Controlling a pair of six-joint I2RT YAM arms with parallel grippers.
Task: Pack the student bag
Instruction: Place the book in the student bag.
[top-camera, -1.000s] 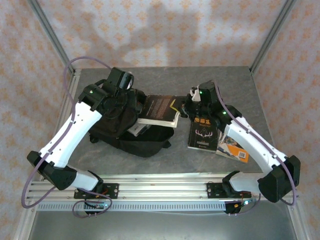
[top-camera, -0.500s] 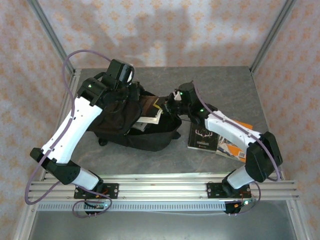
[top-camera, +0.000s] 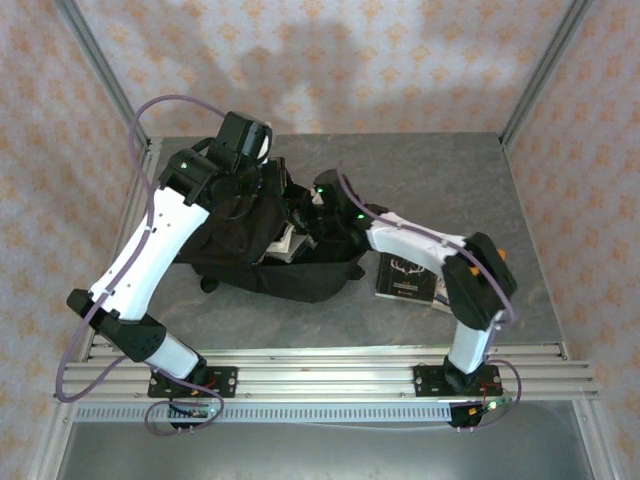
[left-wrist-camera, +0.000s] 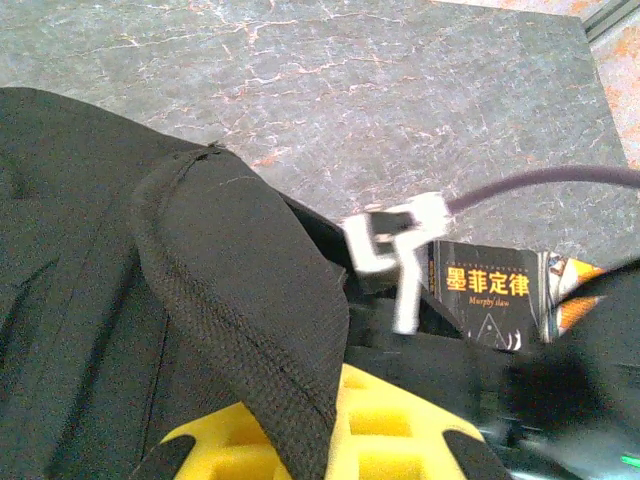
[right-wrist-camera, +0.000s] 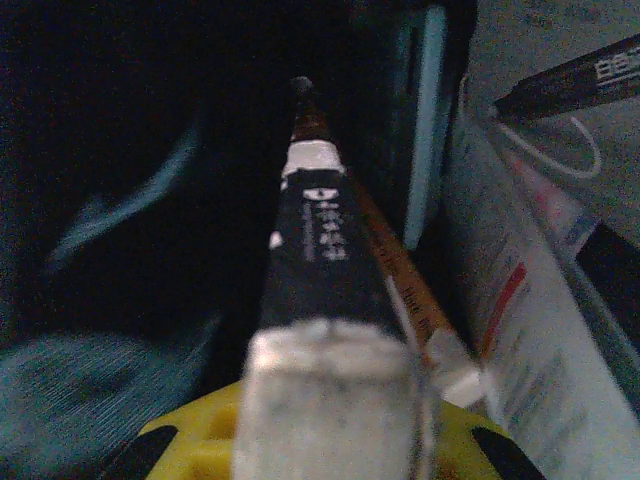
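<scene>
The student bag, a large black backpack, lies left of centre with its mouth facing right. My left gripper is shut on the bag's upper edge and holds the mouth up; in the left wrist view a black fabric flap runs between the yellow jaws of that gripper. My right gripper is at the bag's mouth, shut on a black-covered book. That book is seen edge-on, reaching into the dark inside of the bag. White pages of another book show in the opening.
A black book with an antler cover lies on the grey table right of the bag, with an orange-cornered book under its right side. More printed covers stand right of the held book. Cage posts rise at the table's corners.
My right arm has swung left, carrying the book from the bag's mouth deeper into the bag. The left gripper has lifted the bag's edge slightly up and back.
</scene>
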